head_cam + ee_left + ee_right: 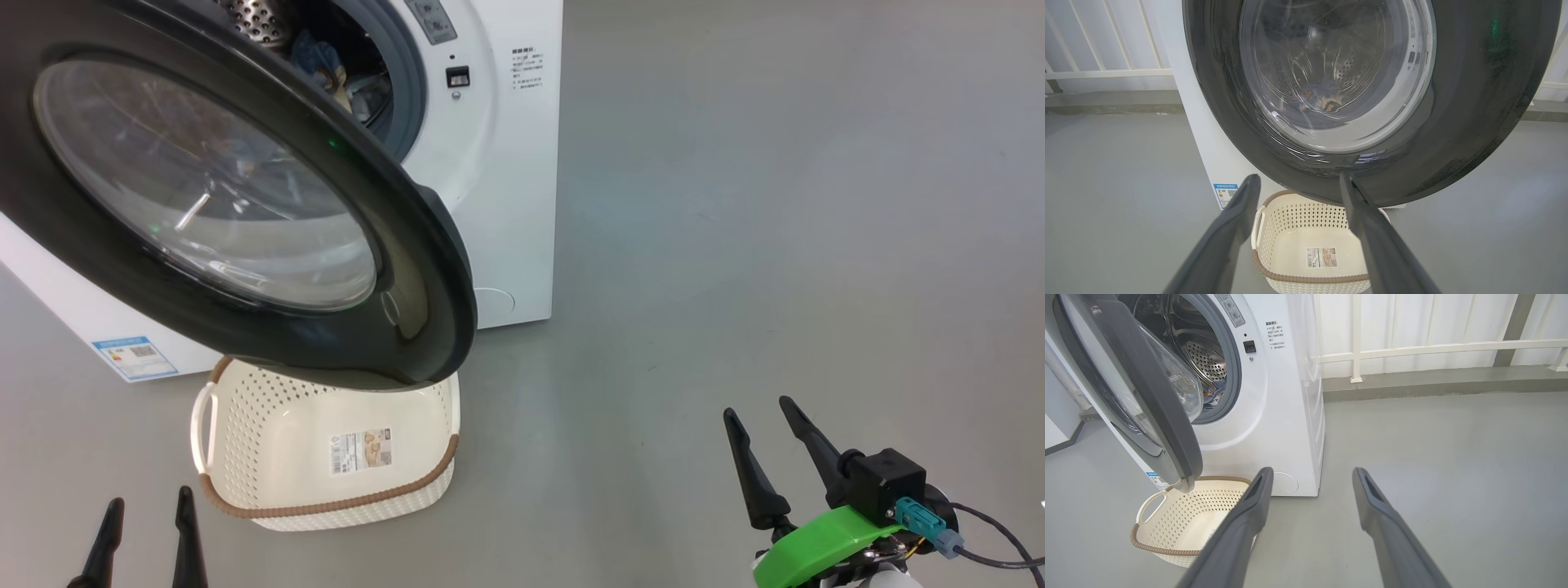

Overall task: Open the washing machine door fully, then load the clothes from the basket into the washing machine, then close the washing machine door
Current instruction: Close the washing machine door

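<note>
Washer [1290, 416] sits ahead on my left on the grey floor [735, 204], mouth uncovered. The door [433, 269] hangs swung out, its outer face toward my left side and its lower black rim hanging over the basket [326, 508].

The basket looks empty, just a sticker on its bottom. The clothes [1214, 390] lie low in the drum, so I judge loading done and closing next.

Left gripper [149, 498] is spread wide and holds nothing, pointing at the door's lower rim from just in front of the basket. Right gripper [756, 407] is equally wide and empty, well off to the right over bare floor.

My plan is to use the left, since it faces the outer side. I'd press on the black rim near the free edge, not on the glass, follow the door's arc, and keep going until the latch catches.

As for obstacles, the basket sits under the door's path, though the rim seems to pass above it. I can't tell whether any cloth trails over the gasket, so that's worth a look. The right arm should stay out of the doorway.

A white railing [1433, 349] runs behind, far from the work. The blue label [135, 357] and the round cap [1285, 484] sit low on the front, no bother.
</note>
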`<state>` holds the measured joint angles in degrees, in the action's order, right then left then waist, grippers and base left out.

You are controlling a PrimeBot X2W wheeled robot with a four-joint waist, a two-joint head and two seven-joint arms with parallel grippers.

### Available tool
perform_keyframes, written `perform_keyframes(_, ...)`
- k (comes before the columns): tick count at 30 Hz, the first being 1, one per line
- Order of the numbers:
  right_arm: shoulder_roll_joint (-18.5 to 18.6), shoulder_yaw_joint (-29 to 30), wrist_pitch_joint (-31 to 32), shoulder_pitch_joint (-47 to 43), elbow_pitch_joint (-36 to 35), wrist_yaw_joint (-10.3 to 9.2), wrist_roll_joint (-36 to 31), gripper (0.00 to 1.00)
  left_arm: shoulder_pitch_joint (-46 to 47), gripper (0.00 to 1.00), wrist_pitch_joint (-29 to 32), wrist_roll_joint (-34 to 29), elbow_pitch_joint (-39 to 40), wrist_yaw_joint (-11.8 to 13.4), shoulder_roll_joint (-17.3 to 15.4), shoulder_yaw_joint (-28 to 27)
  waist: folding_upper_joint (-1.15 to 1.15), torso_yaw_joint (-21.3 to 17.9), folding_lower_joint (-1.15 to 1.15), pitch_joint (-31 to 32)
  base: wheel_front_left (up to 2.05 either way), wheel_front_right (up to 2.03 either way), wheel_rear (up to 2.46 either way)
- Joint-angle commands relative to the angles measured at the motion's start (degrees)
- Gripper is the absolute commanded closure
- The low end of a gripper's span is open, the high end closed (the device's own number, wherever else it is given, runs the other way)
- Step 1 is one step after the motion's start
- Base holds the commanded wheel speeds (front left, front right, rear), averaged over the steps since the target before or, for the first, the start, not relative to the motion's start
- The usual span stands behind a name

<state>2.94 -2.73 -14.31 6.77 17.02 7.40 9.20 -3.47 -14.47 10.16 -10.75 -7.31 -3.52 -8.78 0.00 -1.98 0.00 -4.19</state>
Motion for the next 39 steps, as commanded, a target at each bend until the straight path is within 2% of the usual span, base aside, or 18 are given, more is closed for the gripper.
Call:
perform_keyframes(1, -0.06, -1.17, -0.69, 0.7, -1.56, 0.09, -0.48, 0.0, 0.52, 0.0, -0.52, -0.62, 1.07, -0.17, -0.56, -1.86, 0.0, 0.02, 0.0, -0.01, 0.0, 0.0, 0.0)
perform_keyframes(15, -0.06, -1.28, -0.69, 0.59, -1.55, 0.09, -0.31, 0.0, -0.02, 0.0, -0.52, -0.9, 1.43, -0.17, -0.11, -2.42, 0.0, -0.19, 0.0, 0.14, 0.0, 0.0, 0.0)
perform_keyframes(16, -0.06, -1.3, -0.69, 0.56, -1.49, 0.09, -0.3, 0.2, -0.1, 0.0, -0.52, -0.84, 1.43, -0.17, -0.07, -2.56, 0.0, -0.23, 0.0, 0.23, 0.0, 0.0, 0.0)
perform_keyframes(17, -0.06, -1.31, -0.69, 0.54, -1.4, 0.09, -0.25, 0.52, -0.24, 0.0, -0.52, -0.79, 1.42, -0.17, -0.04, -2.67, 0.0, -0.29, 0.0, 0.37, 0.0, 0.0, 0.0)
perform_keyframes(18, -0.06, -1.28, -0.69, 0.55, -1.3, 0.09, -0.12, 0.71, -0.4, 0.0, -0.52, -0.76, 1.38, -0.17, 0.0, -2.77, 0.0, -0.37, 0.0, 0.48, 0.0, 0.0, 0.0)
perform_keyframes(19, -0.06, -1.28, -0.69, 0.56, -1.17, 0.09, -0.01, 0.99, -0.54, 0.0, -0.52, -0.72, 1.33, -0.18, 0.03, -2.85, 0.0, -0.44, 0.0, 0.56, 0.0, 0.0, 0.0)
perform_keyframes(31, -0.06, -2.88, -0.69, 1.25, -3.45, 0.09, 0.4, 1.0, -0.97, 0.0, -0.52, 0.23, 0.83, -0.18, 0.4, -2.17, 0.0, 0.0, 0.0, 1.24, 0.0, 0.0, 0.0)
perform_keyframes(33, -0.06, -3.49, -0.69, 1.77, -4.9, 0.09, 0.34, 0.79, -1.08, 0.0, -0.52, 0.38, 0.71, -0.18, 0.44, -2.11, 0.0, 0.24, 0.0, 1.23, 0.0, 0.0, 0.0)
perform_keyframes(34, -0.06, -3.79, -0.69, 2.1, -5.78, 0.09, 0.23, 0.72, -1.06, 0.0, -0.52, 0.43, 0.62, -0.18, 0.46, -2.15, 0.0, 0.37, 0.0, 1.21, 0.0, 0.0, 0.0)
perform_keyframes(35, -0.06, -4.16, -0.69, 2.39, -6.51, 0.09, 0.03, 0.71, -1.0, 0.0, -0.52, 0.47, 0.58, -0.18, 0.48, -2.13, 0.0, 0.53, 0.0, 1.19, 0.0, 0.0, 0.0)
perform_keyframes(36, -0.06, -4.6, -0.69, 2.67, -7.16, 0.09, 0.2, 0.73, -0.92, 0.0, -0.52, 0.48, 0.55, -0.18, 0.49, -2.07, 0.0, 0.7, 0.0, 1.17, 0.0, 0.0, 0.0)
perform_keyframes(37, -0.06, -5.14, -0.69, 3.04, -7.85, 0.09, 0.28, 0.82, -0.83, 0.0, -0.52, 0.49, 0.54, -0.18, 0.51, -2.02, 0.0, 0.87, 0.0, 1.13, 0.0, 0.0, 0.0)
perform_keyframes(38, -0.06, -5.68, -0.69, 3.47, -8.53, 0.09, 0.21, 1.0, -0.73, 0.0, -0.52, 0.56, 0.57, -0.18, 0.52, -2.02, 0.0, 1.05, 0.0, 1.12, 0.0, 0.0, 0.0)
perform_keyframes(39, -0.06, -6.33, -0.69, 3.85, -9.13, 0.09, 0.24, 1.0, -0.66, 0.0, -0.52, 0.61, 0.57, -0.18, 0.53, -1.95, 0.0, 1.25, 0.0, 1.13, 0.0, 0.0, 0.0)
